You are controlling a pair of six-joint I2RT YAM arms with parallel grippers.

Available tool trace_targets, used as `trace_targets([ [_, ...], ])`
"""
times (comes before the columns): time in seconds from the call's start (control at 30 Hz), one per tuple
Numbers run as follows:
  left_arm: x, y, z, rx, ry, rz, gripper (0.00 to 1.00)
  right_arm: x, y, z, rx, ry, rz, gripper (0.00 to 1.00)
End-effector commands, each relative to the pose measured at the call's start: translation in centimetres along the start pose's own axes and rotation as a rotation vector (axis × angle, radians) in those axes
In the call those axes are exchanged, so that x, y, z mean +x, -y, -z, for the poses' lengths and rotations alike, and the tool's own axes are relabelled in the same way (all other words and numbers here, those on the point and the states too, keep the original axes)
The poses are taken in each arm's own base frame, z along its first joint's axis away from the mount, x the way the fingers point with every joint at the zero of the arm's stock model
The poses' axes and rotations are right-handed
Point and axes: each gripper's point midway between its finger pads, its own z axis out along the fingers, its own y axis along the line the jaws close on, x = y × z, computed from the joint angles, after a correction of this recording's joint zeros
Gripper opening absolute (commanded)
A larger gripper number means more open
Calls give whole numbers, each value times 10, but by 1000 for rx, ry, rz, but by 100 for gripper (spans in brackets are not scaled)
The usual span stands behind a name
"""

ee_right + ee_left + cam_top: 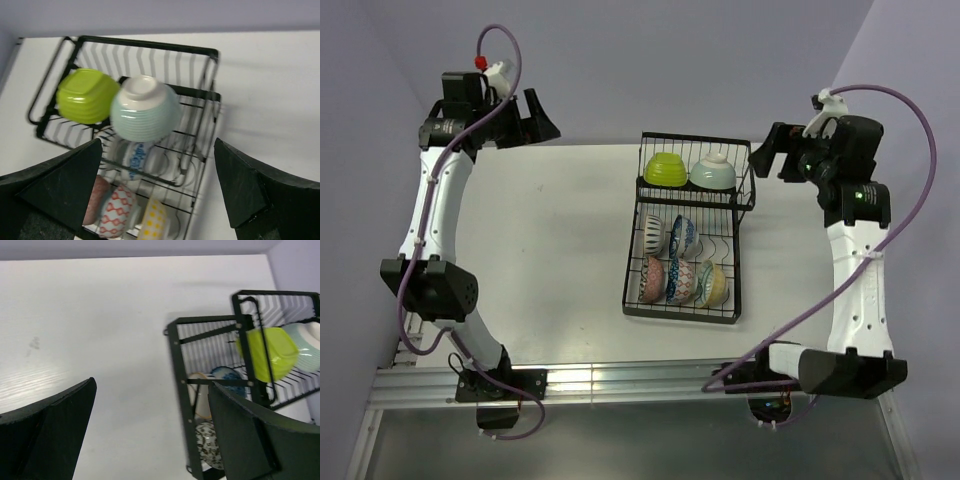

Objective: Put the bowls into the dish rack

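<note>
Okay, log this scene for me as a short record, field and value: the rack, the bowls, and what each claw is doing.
dish rack: black wire, right of centre
raised basket: lime green bowl and mint bowl, both upside down
lower slots: five bowls standing on edge
left claw: open, empty, away from the rack
right claw: open, empty, by the basket end

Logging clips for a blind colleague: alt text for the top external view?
A black dish rack on a white table holds seven bowls: a lime green bowl and a pale mint bowl upside down in its raised basket, five others on edge below. The left gripper and right gripper hover clear, open and empty.
</note>
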Motion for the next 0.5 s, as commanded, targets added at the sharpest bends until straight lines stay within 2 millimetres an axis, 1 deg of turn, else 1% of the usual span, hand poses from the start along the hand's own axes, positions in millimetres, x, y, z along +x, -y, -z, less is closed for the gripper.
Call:
trace_targets([
  [0.0, -5, -31, 16, -79, -7, -24, 99, -14, 20, 15, 6, 17, 48, 100],
  [0.03, -8, -41, 19, -105, 12, -33, 99, -9, 31, 11, 8, -4, 66, 100],
  [0.07, 3, -50, 15, -127, -11, -35, 99, -5, 41, 10, 24, -14, 54, 100],
  [0.1, 0, -62, 24, -161, 13, -51, 99, 4, 53, 7, 41, -41, 34, 100],
  [0.13, 2, -69, 26, -187, 14, -63, 99, 11, 72, 7, 67, -59, 29, 100],
  [0.17, 13, -77, 22, -201, -1, -68, 99, 17, 81, 7, 83, -78, 27, 100],
  [0.2, 14, -77, 26, -211, 6, -91, 99, 34, 90, 4, 91, -117, 8, 100],
  [0.23, 19, -81, 26, -223, 0, -95, 99, 43, 98, 4, 107, -137, 6, 100],
  [0.27, 28, -88, 23, -240, -13, -96, 99, 52, 104, 2, 118, -164, 29, 100],
  [0.3, 32, -90, 25, -245, -19, -109, 100, 71, 109, -3, 119, -206, 18, 100],
  [0.33, 36, -92, 24, -253, -26, -114, 99, 80, 112, -3, 121, -228, 24, 100],
  [0.37, 48, -100, 21, -272, -54, -107, 99, 88, 116, -4, 130, -247, 40, 100],
  [0.4, 54, -102, 21, -273, -65, -108, 99, 104, 120, -6, 132, -278, 31, 100],
  [0.43, 59, -103, 21, -273, -78, -108, 99, 110, 120, -4, 135, -284, 45, 100],
  [0.47, 72, -108, 19, -275, -107, -107, 99, 116, 121, -3, 139, -293, 48, 100],
])
